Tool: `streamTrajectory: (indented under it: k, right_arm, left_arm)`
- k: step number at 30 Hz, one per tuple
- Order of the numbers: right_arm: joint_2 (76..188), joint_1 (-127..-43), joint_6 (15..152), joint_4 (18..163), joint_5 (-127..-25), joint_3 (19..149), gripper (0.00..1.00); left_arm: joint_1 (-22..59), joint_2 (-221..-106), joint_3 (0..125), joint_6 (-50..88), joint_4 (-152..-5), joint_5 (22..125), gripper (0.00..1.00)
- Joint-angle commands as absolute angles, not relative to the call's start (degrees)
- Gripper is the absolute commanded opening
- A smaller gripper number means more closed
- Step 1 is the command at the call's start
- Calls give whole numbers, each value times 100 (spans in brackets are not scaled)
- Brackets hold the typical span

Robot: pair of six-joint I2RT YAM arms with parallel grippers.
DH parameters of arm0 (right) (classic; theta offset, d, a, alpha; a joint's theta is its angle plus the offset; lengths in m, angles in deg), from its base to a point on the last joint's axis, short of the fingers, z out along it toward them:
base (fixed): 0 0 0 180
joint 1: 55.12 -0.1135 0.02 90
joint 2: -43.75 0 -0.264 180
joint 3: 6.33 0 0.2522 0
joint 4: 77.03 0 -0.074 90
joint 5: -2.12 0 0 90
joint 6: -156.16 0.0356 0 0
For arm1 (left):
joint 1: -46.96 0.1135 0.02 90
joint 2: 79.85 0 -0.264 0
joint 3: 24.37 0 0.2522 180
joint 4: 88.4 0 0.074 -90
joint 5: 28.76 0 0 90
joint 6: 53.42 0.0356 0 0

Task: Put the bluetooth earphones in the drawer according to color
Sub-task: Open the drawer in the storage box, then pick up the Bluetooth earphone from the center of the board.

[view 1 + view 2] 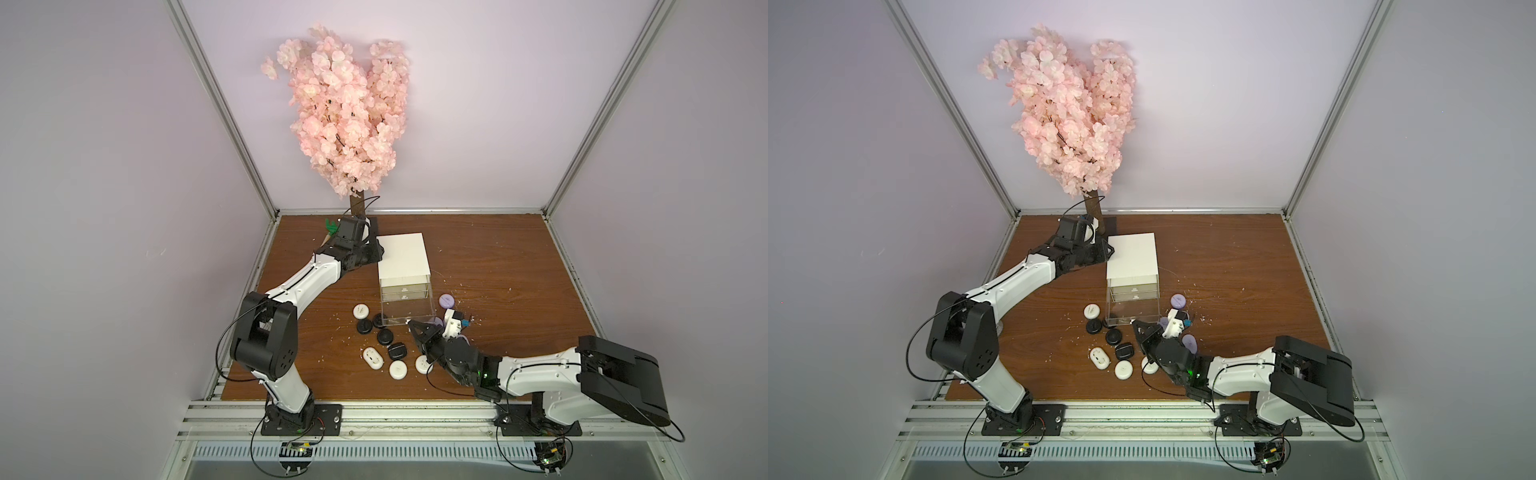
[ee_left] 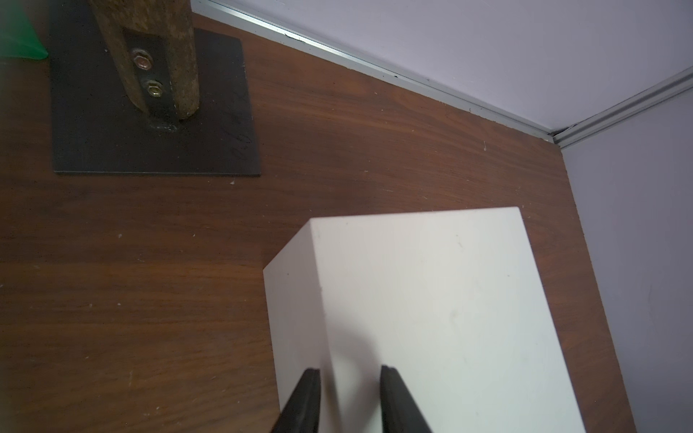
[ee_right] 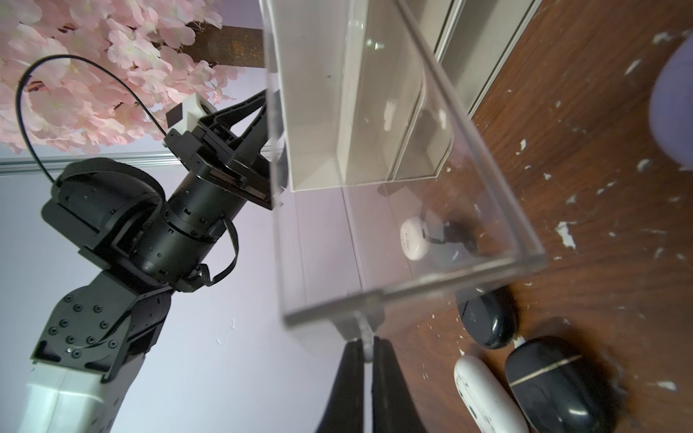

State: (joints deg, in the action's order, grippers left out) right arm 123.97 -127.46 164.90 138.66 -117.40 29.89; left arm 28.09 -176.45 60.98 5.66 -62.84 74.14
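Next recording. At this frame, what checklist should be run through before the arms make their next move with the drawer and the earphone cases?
1. Right gripper shut on the small clear handle of the pulled-out clear plastic top drawer: ok.
2. That drawer free of cases: ok, it looks empty in both top views.
3. Two lower drawers shut: ok.
4. Left gripper bracing the white cube-shaped cabinet: cannot tell. Its jaws stand apart at the rear corner, and contact is unclear.
5. Space before the drawer front clear: not ok. A black oval earphone case lies right beside its corner.
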Motion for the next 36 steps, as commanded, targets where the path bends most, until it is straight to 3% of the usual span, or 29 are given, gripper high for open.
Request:
streamTrajectory:
  k: [1, 5, 11, 23, 29, 36]
  right_arm:
    - [12179, -12807, 16302, 13560, -11750, 2983, 11]
    - [11940, -12807, 16087, 13189, -11817, 3079, 32]
    - [11581, -12825, 15783, 12714, -11861, 3227, 42]
    - [9872, -12948, 15141, 9991, -11891, 3625, 57]
    - [8608, -13027, 15182, 7378, -12529, 4142, 58]
    - [9032, -12658, 15248, 4360, -13084, 5550, 62]
  left_arm:
    - [2747, -17802, 5926, 566, -5873, 7163, 39]
    - [2731, -17737, 5961, 573, -5847, 7138, 50]
    - [2701, -17642, 5994, 577, -5822, 7120, 59]
    - [2844, -16724, 5834, 909, -5335, 6801, 72]
    - [3107, -16018, 5435, 1181, -5107, 6818, 74]
    - [3253, -15726, 5032, 1538, -4905, 6744, 76]
